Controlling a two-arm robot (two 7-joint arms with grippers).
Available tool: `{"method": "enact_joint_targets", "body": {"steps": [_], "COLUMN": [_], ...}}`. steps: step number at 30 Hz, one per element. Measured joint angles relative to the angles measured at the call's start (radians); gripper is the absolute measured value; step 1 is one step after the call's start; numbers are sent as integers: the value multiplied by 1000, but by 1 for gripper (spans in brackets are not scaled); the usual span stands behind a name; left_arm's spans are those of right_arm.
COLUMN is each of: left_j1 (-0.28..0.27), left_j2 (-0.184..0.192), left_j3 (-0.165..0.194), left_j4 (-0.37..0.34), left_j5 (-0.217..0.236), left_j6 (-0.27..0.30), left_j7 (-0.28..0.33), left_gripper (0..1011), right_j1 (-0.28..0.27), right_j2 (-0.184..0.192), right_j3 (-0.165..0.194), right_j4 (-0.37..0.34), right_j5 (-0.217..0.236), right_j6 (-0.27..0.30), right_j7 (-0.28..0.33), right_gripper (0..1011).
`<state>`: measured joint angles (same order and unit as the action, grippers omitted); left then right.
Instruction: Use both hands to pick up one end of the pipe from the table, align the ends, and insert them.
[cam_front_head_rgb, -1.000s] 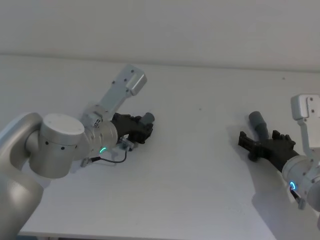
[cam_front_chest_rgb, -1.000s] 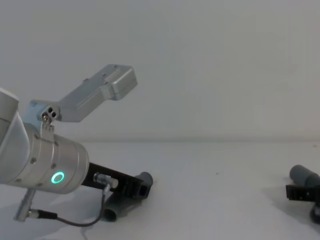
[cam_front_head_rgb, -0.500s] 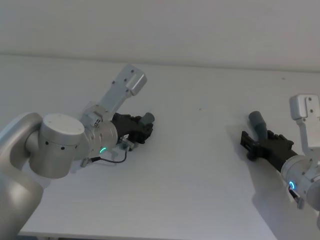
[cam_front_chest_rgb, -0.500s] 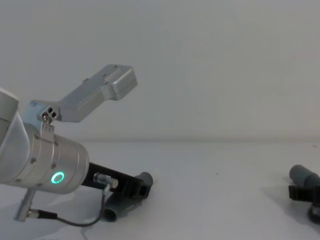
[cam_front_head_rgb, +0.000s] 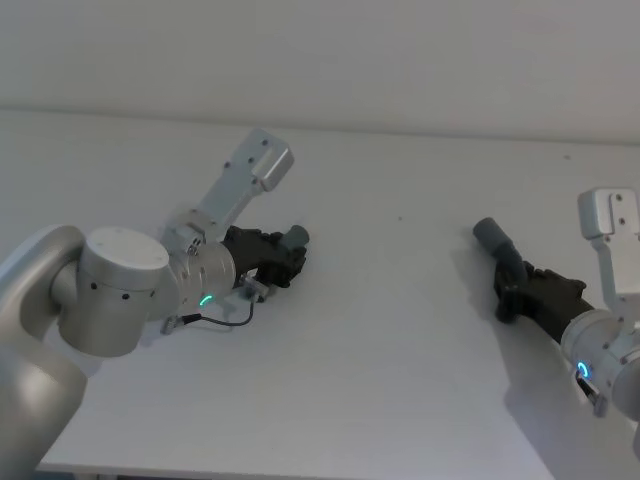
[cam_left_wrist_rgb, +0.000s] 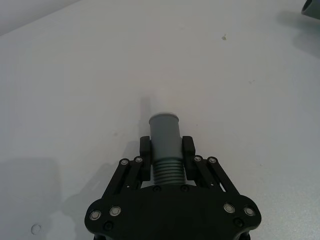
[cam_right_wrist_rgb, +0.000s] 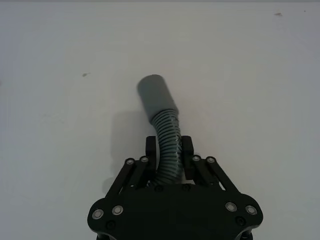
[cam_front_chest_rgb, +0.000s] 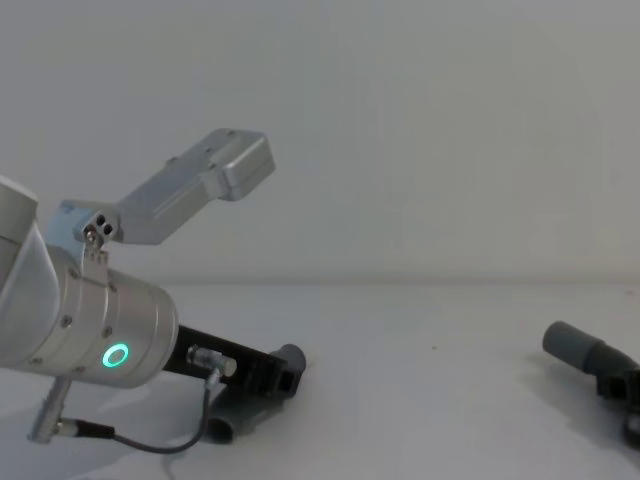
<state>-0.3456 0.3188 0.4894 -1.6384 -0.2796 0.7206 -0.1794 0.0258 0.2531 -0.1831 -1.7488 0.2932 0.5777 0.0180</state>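
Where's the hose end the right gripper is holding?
In the head view, the grey cuff is at the right side of the table, sticking out past the right gripper, which is shut on the hose behind it.

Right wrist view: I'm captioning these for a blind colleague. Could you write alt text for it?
The right pincer is shut on a grey corrugated hose, gripping its ribbed part. Past the grip the hose bends to a smooth grey cuff, with the white table behind.
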Motion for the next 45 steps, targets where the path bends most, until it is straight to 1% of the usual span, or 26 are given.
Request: {"method": "enact_joint_targets", "body": {"steps": [3,7,17,25,29,32,34,39,43,44,45], "left_j1": [0,0,-2,-7,-9,-13,-15,-26,-37,-42,-44], "left_j2": [0,0,0,3,8,16,20,45,74,85,92], "left_j3": [0,0,0,1,-1,-3,-4,-4,0,2,3], "left_j4": [0,0,0,-13,-30,-46,-53,-75,-91,-97,-99], "left_j5": [0,0,3,17,25,31,33,37,40,41,41], "left_j6": [0,0,1,-8,-23,-36,-42,-67,-85,-93,-96], "left_j7": [0,0,-1,-3,-3,-6,-11,-48,-87,-104,-113], "left_gripper": [360,360,360,360,360,360,360,360,360,360,360], "right_j1": [0,0,-1,-4,-6,-8,-8,-11,-13,-14,-14], "right_j2": [0,0,1,18,33,54,63,99,132,138,150], "right_j3": [0,0,0,-1,1,4,6,9,9,10,10], "right_j4": [0,0,1,-10,-22,-36,-41,-57,-67,-69,-71], "right_j5": [0,0,-5,-19,-25,-29,-29,-29,-25,-24,-21], "right_j6": [0,0,-7,-66,-102,-140,-153,-200,-231,-236,-248], "right_j7": [0,1,7,32,54,85,99,156,202,211,229], "right_gripper": [226,190,186,182,179,178,178,177,177,177,177]}}
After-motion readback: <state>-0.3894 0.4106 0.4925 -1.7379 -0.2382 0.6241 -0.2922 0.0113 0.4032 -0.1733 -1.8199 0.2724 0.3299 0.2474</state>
